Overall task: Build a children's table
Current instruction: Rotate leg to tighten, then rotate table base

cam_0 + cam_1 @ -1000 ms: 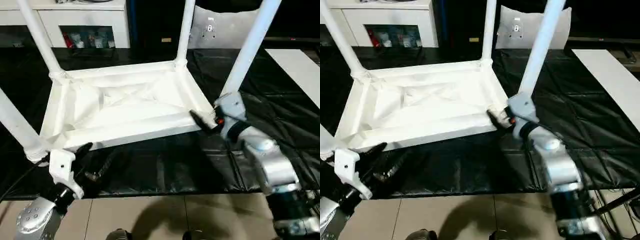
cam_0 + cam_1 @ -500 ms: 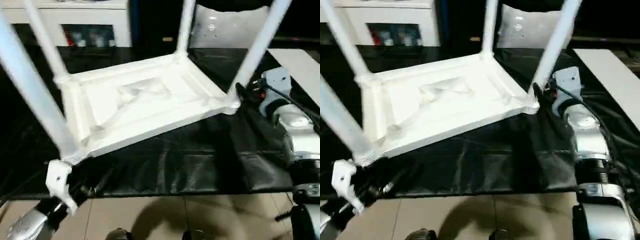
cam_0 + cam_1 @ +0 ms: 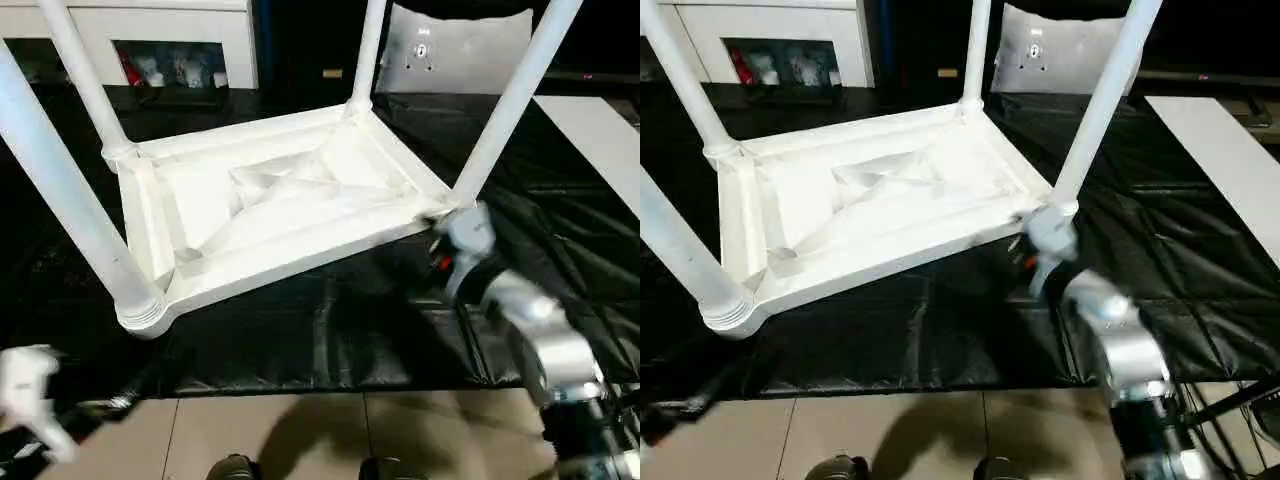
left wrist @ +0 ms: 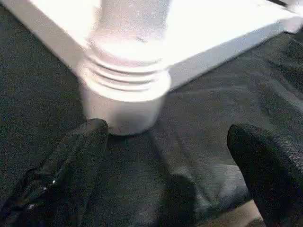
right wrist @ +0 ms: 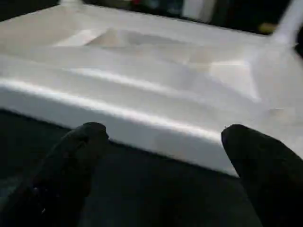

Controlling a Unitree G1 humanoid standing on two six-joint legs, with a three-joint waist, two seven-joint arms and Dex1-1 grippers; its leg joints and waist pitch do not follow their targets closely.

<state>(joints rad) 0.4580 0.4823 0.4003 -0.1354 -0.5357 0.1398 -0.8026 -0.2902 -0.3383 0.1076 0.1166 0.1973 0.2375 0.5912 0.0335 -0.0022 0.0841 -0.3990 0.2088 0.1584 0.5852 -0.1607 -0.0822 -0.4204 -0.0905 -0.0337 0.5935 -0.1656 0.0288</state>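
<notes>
Lying upside down on the black sheet-covered workbench (image 3: 400,340), the children's table (image 3: 270,205) points its four legs up, while the right gripper (image 5: 165,156) moves released just before its near edge and the left gripper (image 4: 165,156) stands wide apart, empty, near a corner socket (image 4: 124,97).
</notes>
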